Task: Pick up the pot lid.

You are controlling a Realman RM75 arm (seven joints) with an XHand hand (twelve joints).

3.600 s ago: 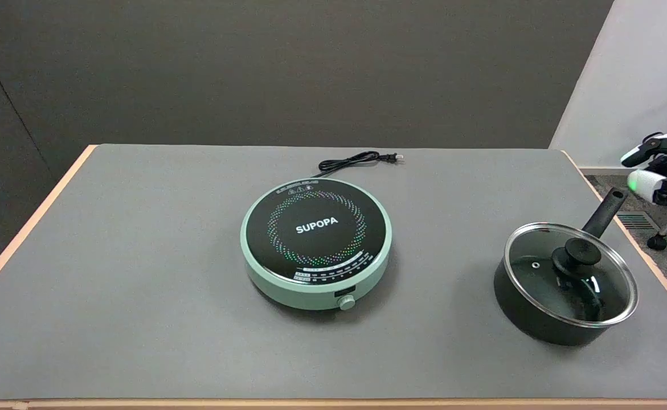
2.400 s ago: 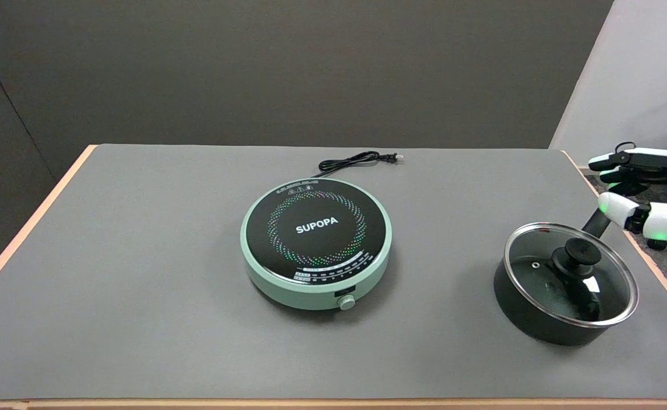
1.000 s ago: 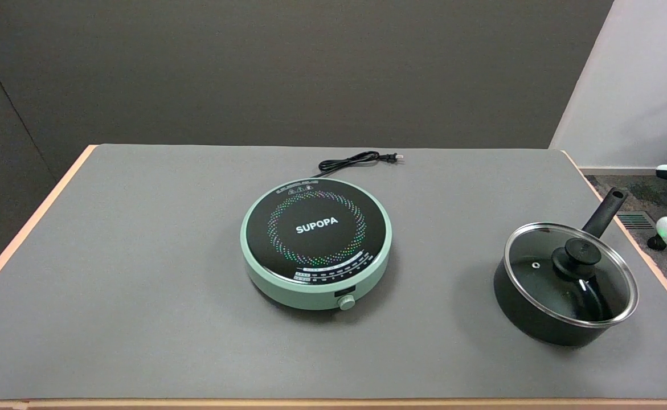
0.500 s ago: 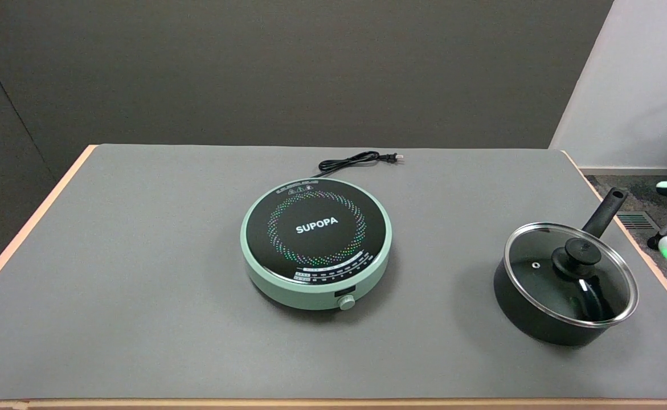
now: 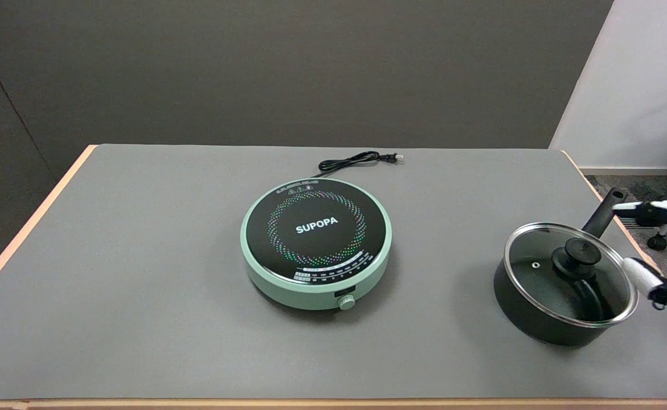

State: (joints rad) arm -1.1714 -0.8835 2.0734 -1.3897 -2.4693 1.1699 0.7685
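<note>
A black saucepan (image 5: 530,316) stands near the table's right edge, its handle (image 5: 605,211) pointing up and to the right. A glass lid (image 5: 538,273) with a metal rim and a black knob (image 5: 579,255) sits on it. My right hand (image 5: 655,247) reaches in from the right edge, just right of the lid. Its fingers are apart, one above by the pot handle and one below by the lid's rim, and it holds nothing. Most of the hand is cut off by the picture's edge.
A round green induction cooker (image 5: 316,242) with a black top stands mid-table, its black cord (image 5: 356,160) coiled behind it. The table's right edge (image 5: 646,259) runs close beside the pot. A chair's castor (image 5: 655,241) shows on the floor beyond.
My right hand had drawn back almost out of the picture at the right; now it has moved left again, its spread fingers close beside the lid. The pot and lid have stayed put.
</note>
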